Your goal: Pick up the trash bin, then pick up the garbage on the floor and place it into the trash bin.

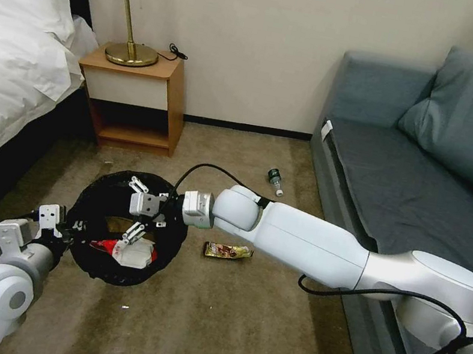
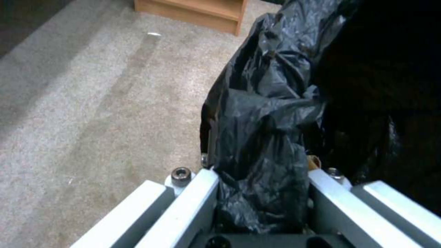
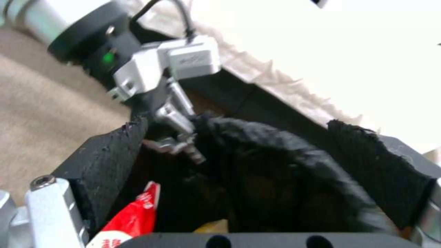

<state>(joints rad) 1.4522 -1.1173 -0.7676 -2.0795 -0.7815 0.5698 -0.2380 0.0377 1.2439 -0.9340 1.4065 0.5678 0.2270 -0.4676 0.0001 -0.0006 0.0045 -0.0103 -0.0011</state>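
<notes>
The right gripper (image 1: 135, 212) hangs over the mouth of the trash bin (image 1: 171, 240), fingers spread wide and holding nothing. In the head view its arm reaches in from 3 o'clock. The left gripper (image 1: 61, 221) sits at the bin's 9 o'clock rim, clamped on the folded black bag (image 2: 262, 137); the left wrist view shows the crinkled plastic pinched between its two pale fingers (image 2: 193, 203), which the head view leaves too small to judge.

The trash bin is held at about the 7 o'clock part of the head view, between the bed (image 1: 5, 69) at 10 o'clock and the sofa (image 1: 432, 175) at 3 o'clock. The nightstand (image 1: 134, 98), with a brass lamp (image 1: 130, 24) on it, stands beyond the bin at 12 o'clock.

Inside the bin lies a red-and-white wrapper (image 1: 131, 253); the right wrist view catches its red edge (image 3: 133, 217) just below the spread black pads (image 3: 105, 165), with the left gripper (image 3: 177, 137) on the far rim.

On the carpet (image 1: 209, 331), a gold snack wrapper (image 1: 227, 251) lies just beside the bin at its 3 o'clock. A small clear bottle (image 1: 275, 182) lies farther off at 1 o'clock, near the sofa's base.
</notes>
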